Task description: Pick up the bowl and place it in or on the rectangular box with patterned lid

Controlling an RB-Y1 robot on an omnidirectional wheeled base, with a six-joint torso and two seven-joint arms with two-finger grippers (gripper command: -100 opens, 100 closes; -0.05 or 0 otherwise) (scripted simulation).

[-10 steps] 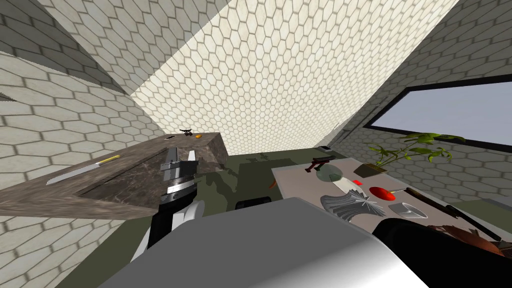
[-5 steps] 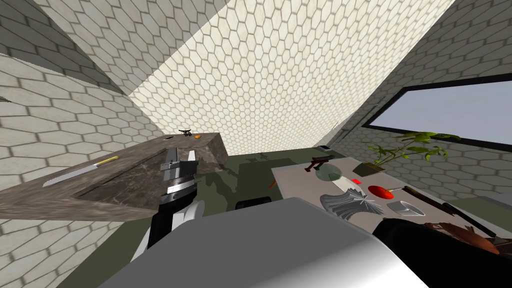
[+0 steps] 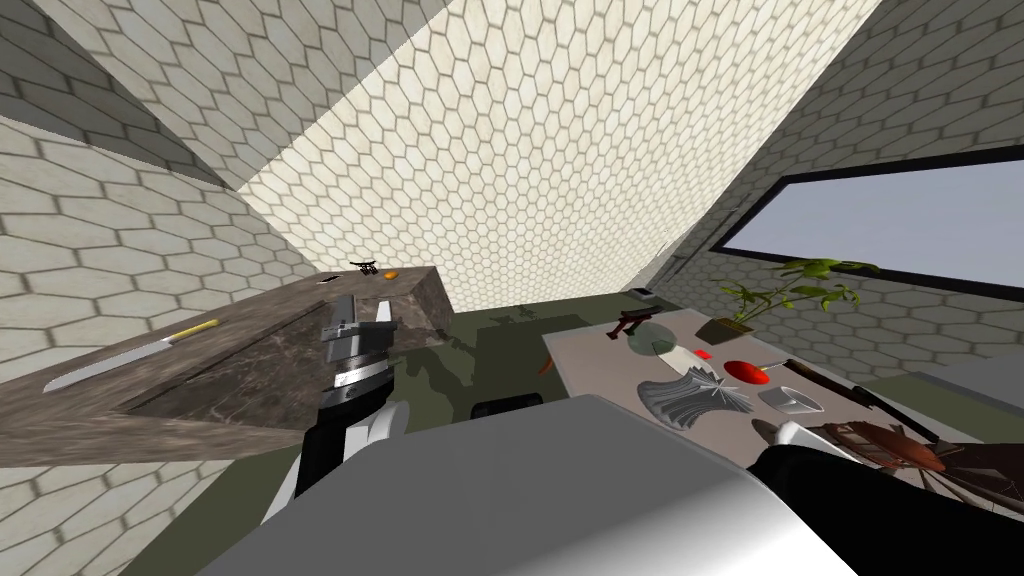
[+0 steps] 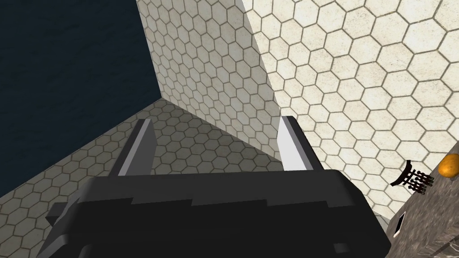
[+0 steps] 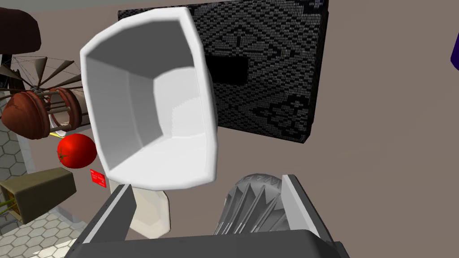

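— what have you got, starting from the left?
— a brown marbled tabletop (image 3: 260,345) with a yellow-handled knife (image 3: 125,352) lying on it. my left gripper (image 3: 364,310) is held up near that tabletop, fingers spread with nothing between them. at the tabletop's far end sit a little dark rack (image 4: 412,178) and a small orange thing (image 4: 449,165).
— and further right?
— the pale tabletop (image 5: 381,179). a grey ribbed thing (image 5: 251,206) lies close under my right gripper (image 5: 206,197), and a tomato (image 5: 77,151) sits off to one side of the bowl.
— where is the bowl itself?
— the white bowl (image 5: 152,103) stands upright on that pale tabletop, just ahead of my right gripper. that gripper is spread too and holds nothing; the bowl is past its fingertips, not between them.
— the box?
— the box (image 5: 269,67), with a patterned black lid, lies flat just beyond the bowl. i can't tell whether the two touch.
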